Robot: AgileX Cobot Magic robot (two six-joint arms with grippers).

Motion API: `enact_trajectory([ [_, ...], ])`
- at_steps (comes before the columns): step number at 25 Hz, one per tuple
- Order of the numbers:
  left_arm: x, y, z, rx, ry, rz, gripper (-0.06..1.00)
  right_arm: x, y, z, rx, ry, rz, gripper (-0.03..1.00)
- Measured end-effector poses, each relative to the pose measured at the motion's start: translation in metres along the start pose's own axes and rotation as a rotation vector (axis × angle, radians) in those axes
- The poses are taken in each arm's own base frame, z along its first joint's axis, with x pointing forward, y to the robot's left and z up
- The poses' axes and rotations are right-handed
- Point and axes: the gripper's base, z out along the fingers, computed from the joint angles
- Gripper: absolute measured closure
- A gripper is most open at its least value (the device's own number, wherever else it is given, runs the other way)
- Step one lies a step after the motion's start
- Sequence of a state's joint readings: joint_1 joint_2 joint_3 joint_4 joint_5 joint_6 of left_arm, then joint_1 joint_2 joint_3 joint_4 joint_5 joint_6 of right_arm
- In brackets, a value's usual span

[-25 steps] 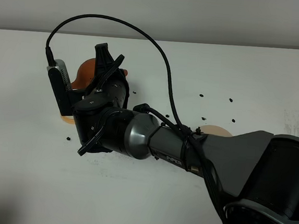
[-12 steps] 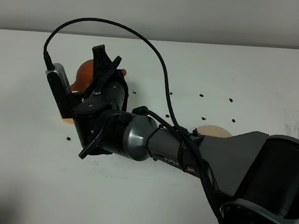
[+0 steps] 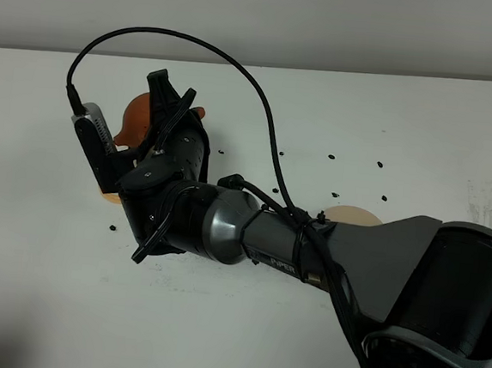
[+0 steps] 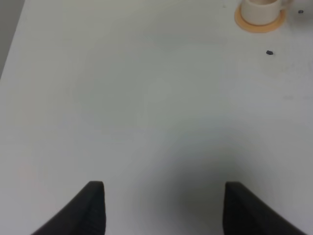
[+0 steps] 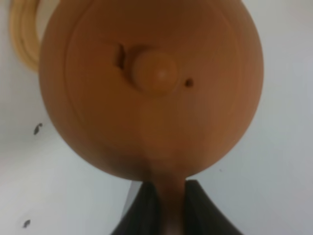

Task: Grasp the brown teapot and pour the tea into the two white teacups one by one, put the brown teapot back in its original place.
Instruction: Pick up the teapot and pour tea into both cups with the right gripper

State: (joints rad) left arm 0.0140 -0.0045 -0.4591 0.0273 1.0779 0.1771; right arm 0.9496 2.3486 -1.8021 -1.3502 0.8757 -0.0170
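Observation:
My right gripper (image 3: 170,107) reaches across to the left of the table and is shut on the straight handle of the brown teapot (image 3: 136,116). In the right wrist view the brown teapot (image 5: 151,83) fills the frame from above, lid and knob on, its handle pinched in the right gripper (image 5: 168,208). An orange coaster (image 3: 107,193) peeks out under the wrist. One white teacup (image 4: 260,9) on an orange coaster (image 4: 259,23) shows in the left wrist view, far from my open left gripper (image 4: 161,210). The pale disc (image 3: 351,215) of the original place lies bare. No tea is visible.
Small black specks (image 3: 356,162) dot the white table right of the teapot, one speck (image 4: 269,52) near the cup. The right arm's thick body (image 3: 326,251) and its looping cable (image 3: 240,59) cover the table's middle. The back wall runs along the table's far edge.
The right gripper with the teapot has shifted slightly to the left and turned a little. The left gripper shows no earlier view.

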Motion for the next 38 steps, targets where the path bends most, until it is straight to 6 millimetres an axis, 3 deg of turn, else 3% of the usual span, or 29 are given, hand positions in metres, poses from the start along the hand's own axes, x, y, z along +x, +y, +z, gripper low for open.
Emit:
enact_trajectory([
  [38, 0.0000, 0.0000, 0.0000, 0.000, 0.000, 0.000, 0.44, -0.0040, 0.0050, 0.0044, 0.025, -0.011, -0.073, 0.88],
])
